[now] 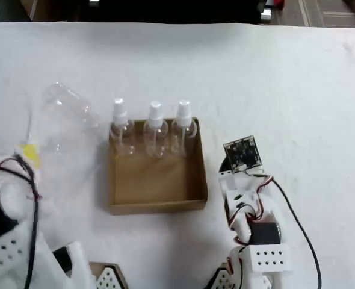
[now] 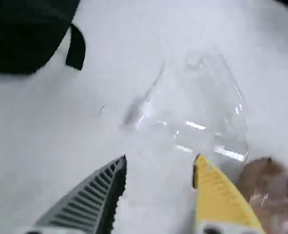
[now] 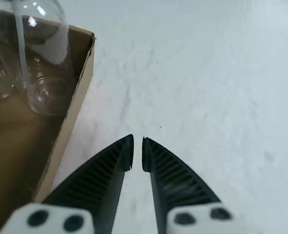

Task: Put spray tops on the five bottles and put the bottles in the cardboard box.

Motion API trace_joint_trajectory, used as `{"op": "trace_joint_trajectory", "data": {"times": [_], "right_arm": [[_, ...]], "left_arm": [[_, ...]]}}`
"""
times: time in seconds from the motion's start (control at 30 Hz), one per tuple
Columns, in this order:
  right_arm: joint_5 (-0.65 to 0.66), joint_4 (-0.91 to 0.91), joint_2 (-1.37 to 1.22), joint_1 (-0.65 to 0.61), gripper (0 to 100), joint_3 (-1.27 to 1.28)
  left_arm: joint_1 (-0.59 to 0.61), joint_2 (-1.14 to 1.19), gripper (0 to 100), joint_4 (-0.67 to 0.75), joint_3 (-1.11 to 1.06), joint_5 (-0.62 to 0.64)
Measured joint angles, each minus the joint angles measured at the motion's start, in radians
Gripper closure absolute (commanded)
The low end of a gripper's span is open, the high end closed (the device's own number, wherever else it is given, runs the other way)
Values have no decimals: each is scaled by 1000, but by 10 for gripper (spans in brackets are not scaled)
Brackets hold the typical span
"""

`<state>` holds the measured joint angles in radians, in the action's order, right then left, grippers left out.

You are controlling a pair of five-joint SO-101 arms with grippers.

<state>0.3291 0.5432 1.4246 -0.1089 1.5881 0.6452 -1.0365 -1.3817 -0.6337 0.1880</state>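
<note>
Bottles of clear plastic with white spray tops [image 1: 155, 129], three, stand in the brown cardboard box [image 1: 158, 206]. A fourth clear bottle [image 2: 197, 112], seemingly uncapped, lies on the white bench [image 1: 286, 78] before the left gripper [image 2: 158, 163], fingers wide. The right gripper [image 3: 136, 146] has its fingers nearly together, empty.

The left arm [image 1: 9, 241] sits at about 8 o'clock in the high view, its white body strung with black cable and reaching toward 12 o'clock. The left hand [image 2: 158, 163] is spread wide, its grey finger [image 2: 92, 200] and yellow finger [image 2: 217, 195] well apart with nothing between them. The right arm [image 1: 259, 241] sits at about 5 o'clock, also aimed toward 12 o'clock. The right hand [image 3: 136, 146] has its black fingers [image 3: 100, 180] drawn together, leaving a thin slit at the tips and gripping nothing.
</note>
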Motion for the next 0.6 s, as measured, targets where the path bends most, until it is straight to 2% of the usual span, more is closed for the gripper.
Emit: {"op": "trace_joint_trajectory", "data": {"times": [0.1, 0.33, 0.6], "right_arm": [[0, -2, 0, 2, 983, 0], [0, -3, 0, -5, 983, 18], [0, -3, 0, -11, 983, 18]], "left_arm": [[17, 21, 728, 147, -100, 209], [23, 175, 760, 422, -256, 384], [-17, 560, 784, 459, -172, 565]]}}
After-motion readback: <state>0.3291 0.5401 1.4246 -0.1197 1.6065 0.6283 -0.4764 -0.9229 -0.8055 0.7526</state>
